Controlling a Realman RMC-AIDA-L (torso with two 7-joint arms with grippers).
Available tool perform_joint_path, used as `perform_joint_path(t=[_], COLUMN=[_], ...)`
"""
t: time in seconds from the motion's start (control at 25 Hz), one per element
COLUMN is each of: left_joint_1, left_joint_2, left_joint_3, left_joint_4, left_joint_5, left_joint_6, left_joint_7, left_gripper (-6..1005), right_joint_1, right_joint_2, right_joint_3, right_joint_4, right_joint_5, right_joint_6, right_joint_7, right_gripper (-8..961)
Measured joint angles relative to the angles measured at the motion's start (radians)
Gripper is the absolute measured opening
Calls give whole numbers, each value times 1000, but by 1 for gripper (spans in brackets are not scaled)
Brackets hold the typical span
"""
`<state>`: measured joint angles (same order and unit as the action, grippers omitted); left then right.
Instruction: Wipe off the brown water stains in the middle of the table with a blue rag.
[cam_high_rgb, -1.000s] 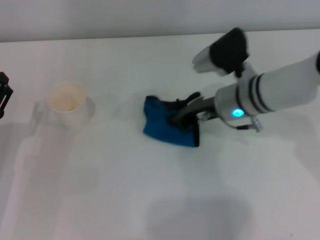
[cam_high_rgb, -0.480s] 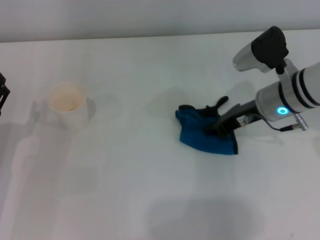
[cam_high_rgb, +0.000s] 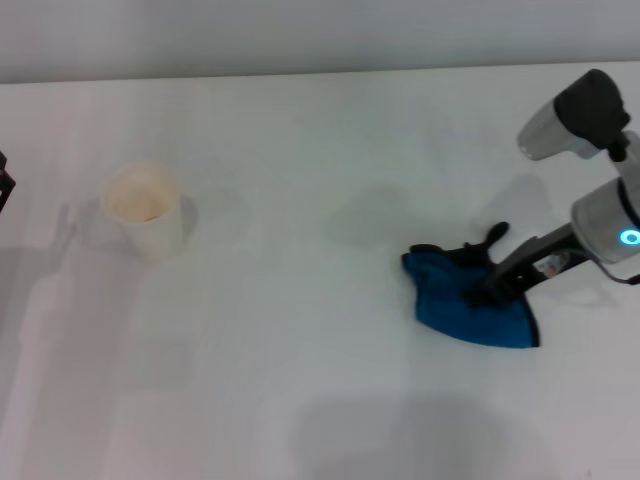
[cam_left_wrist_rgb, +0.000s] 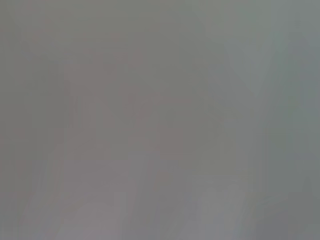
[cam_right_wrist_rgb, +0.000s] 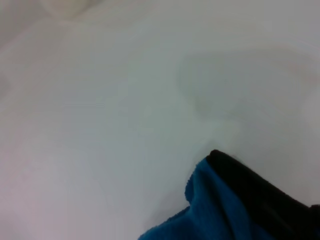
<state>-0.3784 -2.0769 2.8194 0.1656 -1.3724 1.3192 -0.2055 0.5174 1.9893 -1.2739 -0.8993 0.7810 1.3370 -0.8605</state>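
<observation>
You see only a flat, featureless grey field in the left wrist view; nothing in it can be told apart.

Bare test bench: a plain white table (cam_high_rgb: 300, 400) against a blank wall (cam_high_rgb: 250, 35).

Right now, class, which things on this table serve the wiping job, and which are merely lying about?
Belonging to the job:
blue rag, pinned under the right end effector
table

Lying about:
paper cup, far left
left end effector, at the left edge
</observation>
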Motion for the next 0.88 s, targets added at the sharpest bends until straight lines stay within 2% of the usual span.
perform_joint_path(t=[0.08, 0.24, 0.6, 0.88], left_joint_1=[-1, -1, -5, -5], left_joint_2=[0, 0, 0, 0], left_joint_3=[0, 0, 0, 0], left_joint_4=[0, 0, 0, 0], left_joint_5=[-1, -4, -4, -5], left_joint_6=[0, 0, 0, 0], left_joint_7=[0, 0, 0, 0], left_gripper=[886, 886, 887, 887], right_joint_1=[-23, -46, -52, -66], right_joint_2=[5, 16, 20, 19], right_joint_3=[1, 2, 13, 102], right_joint_4=[-49, -95, -112, -143], right_joint_5=[-30, -48, 10, 113], right_joint_6=[13, 24, 17, 25], right_joint_7=[19, 26, -2, -60], right_gripper=[30, 112, 264, 505])
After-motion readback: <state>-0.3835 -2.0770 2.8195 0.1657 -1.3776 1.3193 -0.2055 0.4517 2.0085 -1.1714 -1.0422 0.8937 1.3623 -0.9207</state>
